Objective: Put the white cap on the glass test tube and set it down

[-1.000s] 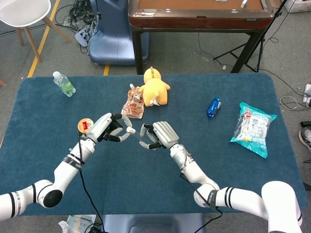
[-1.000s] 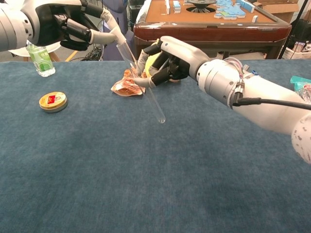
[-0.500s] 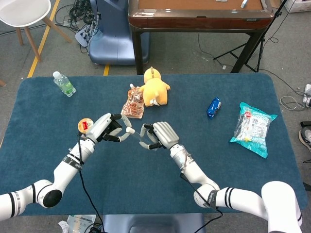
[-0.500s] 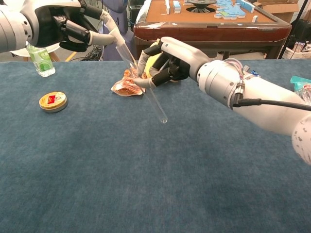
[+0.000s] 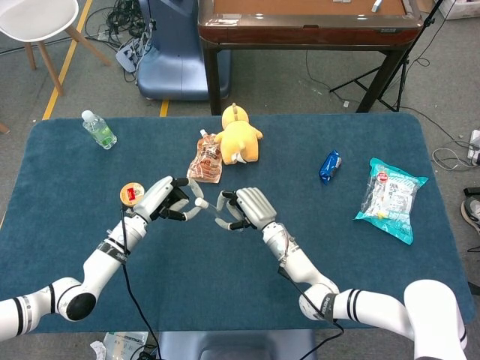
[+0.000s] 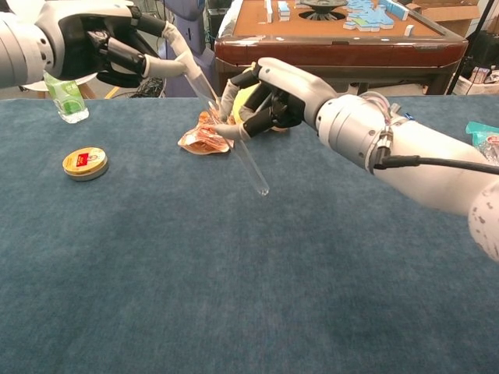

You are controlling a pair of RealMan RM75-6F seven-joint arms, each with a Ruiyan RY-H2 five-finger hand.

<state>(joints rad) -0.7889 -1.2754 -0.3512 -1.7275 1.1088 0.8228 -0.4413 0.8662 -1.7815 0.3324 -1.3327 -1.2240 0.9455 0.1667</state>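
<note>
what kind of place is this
Probably a robot lab or workshop, not a home: loose cables on a bare concrete floor, a stand's tripod legs, and a blue-covered table strewn with unrelated test items.

On the blue table lie a green bottle, round tin, yellow plush, and snack packets.

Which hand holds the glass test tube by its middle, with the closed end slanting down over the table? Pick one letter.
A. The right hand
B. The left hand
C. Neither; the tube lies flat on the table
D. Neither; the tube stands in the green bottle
A: in the chest view the right hand grips the glass test tube mid-length, its rounded end hanging above the blue table, while the left hand works at its top end.
</note>
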